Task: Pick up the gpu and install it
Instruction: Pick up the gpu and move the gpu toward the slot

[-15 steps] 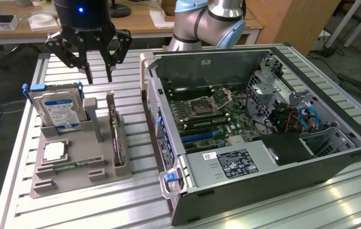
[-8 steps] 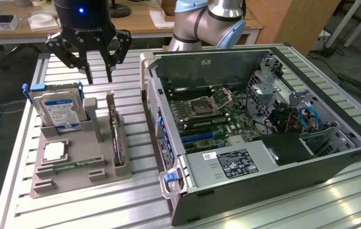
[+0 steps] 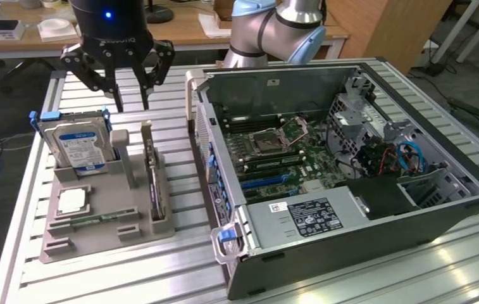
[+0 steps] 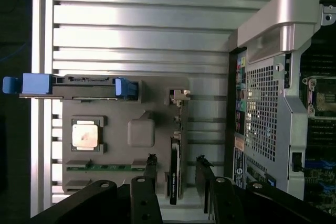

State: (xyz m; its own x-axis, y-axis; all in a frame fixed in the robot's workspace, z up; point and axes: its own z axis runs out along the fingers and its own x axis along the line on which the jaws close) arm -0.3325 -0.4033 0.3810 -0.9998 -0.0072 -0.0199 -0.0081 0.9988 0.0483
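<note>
On a slatted aluminium table (image 3: 95, 278), a grey holder (image 3: 54, 244) sits at eight o'clock in the exterior view, carrying a processor chip (image 3: 72, 201) and, just nearer the camera, a narrow green memory stick (image 3: 95, 220) standing on its long edge. At four o'clock an open computer case (image 3: 349, 234) lies on its side, its labelled power supply (image 3: 302, 215) nearest the camera and its motherboard (image 3: 273, 149) exposed toward the middle of the frame. The gpu (image 3: 152, 177) stands on edge in a slot along the holder's side nearest the case, its metal bracket at the far end, untouched and not yet lifted. At nine o'clock a hard drive (image 3: 77, 147) with a blue label stands upright at the holder's far corner on the exterior view's left, in a carrier with blue tabs. Beyond the holder, at eleven o'clock, the black jaws hang above the table only part open, their fingers (image 3: 148, 88) pointing down, gripping nothing and touching nothing. In the wrist view the card's dark upper edge runs between the two parted fingers. Behind, at twelve o'clock, rises the silver and blue arm (image 3: 277, 28), and past it a wooden desk (image 3: 180, 25).
</note>
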